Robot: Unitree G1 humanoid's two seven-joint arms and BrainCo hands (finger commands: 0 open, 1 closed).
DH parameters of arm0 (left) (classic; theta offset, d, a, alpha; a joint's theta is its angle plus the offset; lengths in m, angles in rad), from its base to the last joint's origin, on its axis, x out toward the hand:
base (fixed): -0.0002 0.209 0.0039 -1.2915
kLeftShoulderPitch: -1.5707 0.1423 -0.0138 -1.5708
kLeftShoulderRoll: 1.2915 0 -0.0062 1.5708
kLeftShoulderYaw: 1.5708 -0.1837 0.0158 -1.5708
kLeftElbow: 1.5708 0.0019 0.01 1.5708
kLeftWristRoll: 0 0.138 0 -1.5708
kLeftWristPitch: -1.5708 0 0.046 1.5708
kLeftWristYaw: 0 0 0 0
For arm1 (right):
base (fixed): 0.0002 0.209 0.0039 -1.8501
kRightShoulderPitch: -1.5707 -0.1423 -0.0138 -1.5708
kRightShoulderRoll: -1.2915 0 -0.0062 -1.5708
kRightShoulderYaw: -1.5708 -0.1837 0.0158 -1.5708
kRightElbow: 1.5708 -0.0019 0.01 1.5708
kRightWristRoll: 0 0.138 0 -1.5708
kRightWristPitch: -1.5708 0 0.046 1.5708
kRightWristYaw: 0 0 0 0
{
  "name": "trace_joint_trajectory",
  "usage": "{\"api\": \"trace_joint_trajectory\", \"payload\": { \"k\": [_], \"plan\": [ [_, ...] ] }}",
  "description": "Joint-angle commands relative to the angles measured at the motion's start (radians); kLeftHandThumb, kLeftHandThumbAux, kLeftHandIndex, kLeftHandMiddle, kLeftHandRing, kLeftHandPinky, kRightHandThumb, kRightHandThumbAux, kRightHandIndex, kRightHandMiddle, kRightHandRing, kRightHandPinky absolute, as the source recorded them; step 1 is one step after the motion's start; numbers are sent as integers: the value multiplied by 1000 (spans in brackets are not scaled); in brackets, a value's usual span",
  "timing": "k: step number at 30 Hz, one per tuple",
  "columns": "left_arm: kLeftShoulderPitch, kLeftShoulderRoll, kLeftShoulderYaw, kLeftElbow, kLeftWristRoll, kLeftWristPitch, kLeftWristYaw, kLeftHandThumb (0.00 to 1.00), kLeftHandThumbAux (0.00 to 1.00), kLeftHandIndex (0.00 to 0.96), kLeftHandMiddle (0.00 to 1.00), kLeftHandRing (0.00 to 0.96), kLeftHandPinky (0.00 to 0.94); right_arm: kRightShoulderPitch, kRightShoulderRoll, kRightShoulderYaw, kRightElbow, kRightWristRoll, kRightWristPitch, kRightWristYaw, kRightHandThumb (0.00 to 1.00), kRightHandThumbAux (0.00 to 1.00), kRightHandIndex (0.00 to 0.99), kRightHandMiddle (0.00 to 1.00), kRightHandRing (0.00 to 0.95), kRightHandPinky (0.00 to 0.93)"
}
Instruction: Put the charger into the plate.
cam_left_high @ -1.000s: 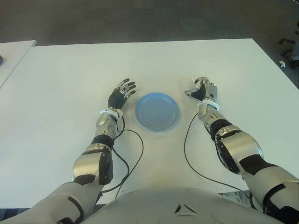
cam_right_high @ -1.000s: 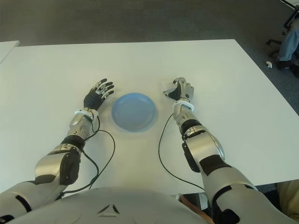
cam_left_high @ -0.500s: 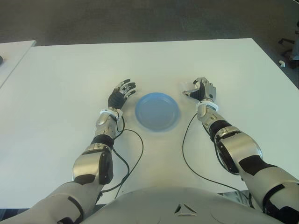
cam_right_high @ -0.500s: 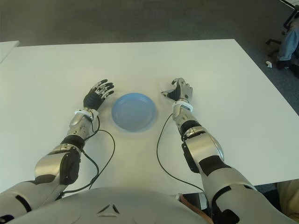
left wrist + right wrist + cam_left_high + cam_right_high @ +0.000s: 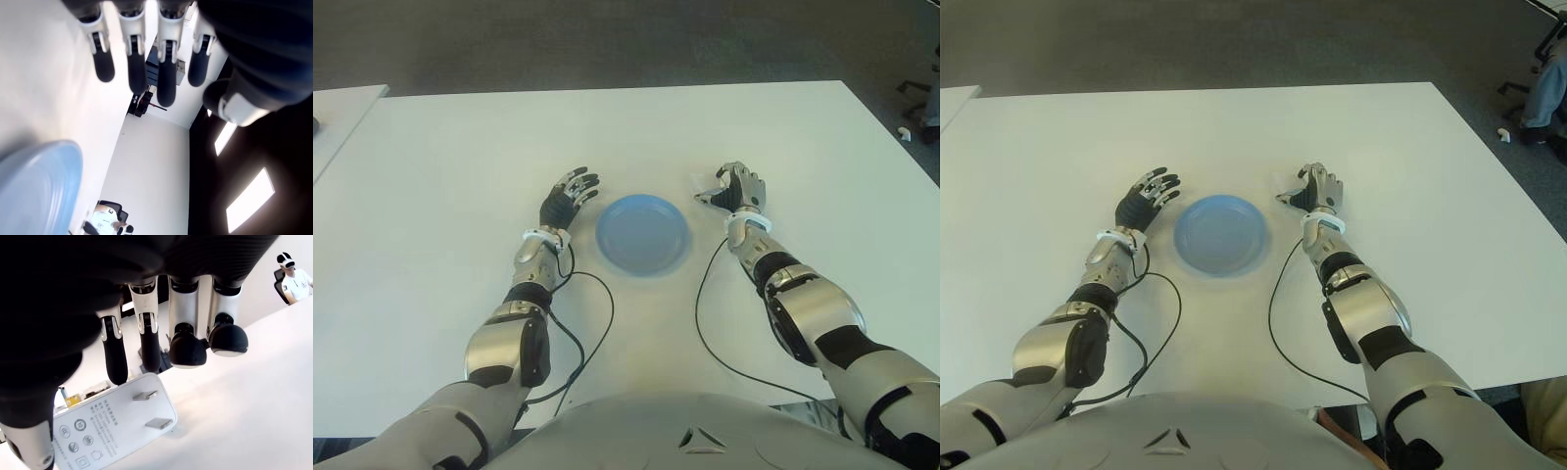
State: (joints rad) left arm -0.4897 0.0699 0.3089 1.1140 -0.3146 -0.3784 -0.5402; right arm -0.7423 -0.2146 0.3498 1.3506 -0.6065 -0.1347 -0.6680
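- The charger (image 5: pixel 115 423), a white block with two flat prongs, is found at the right hand (image 5: pixel 736 189), on the side of that hand that faces the plate (image 5: pixel 642 233).
- In the right wrist view the charger is seen between the thumb and the curled fingers (image 5: pixel 113 357), with one fingertip touching its edge; it appears to be pinched, though whether it is lifted clear of the bench (image 5: pixel 460 157) cannot be told.
- The plate lies just beside the right hand, toward the robot's left, and nothing is seen in it yet.
- The coming move is judged to be a short sideways carry from the right hand toward the plate, the charger already being on the near side.
- The left hand (image 5: pixel 570 196) is shown on the plate's other side, its fingers spread and holding nothing.
- The right hand is clearly the nearer to the charger, so no handover is judged necessary.
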Motion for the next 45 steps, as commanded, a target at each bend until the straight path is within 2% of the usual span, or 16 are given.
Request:
{"api": "trace_joint_trajectory", "payload": {
  "k": [1,17,22,29,45],
  "plan": [
    [21,-5,-1,31,8,16,-6,0,553,254,316,254,216,57,12,17,33,-16,6,27,727,709,440,861,852,859],
    [16,-9,-1,42,8,9,-5,0,555,268,329,263,216,47,-3,4,28,1,-44,-2,725,709,441,857,850,860],
    [14,-8,1,45,6,8,-9,0,559,271,332,270,224,-4,-8,-9,17,10,-58,-28,728,709,440,867,860,870],
    [15,-9,2,45,4,5,-13,0,558,270,331,268,217,-38,-11,-29,3,25,-90,-76,730,709,440,875,867,875],
    [6,-10,2,61,6,9,-15,0,555,267,331,265,216,-84,-18,-27,-31,21,-199,-143,736,709,440,880,868,876]
  ]
}}
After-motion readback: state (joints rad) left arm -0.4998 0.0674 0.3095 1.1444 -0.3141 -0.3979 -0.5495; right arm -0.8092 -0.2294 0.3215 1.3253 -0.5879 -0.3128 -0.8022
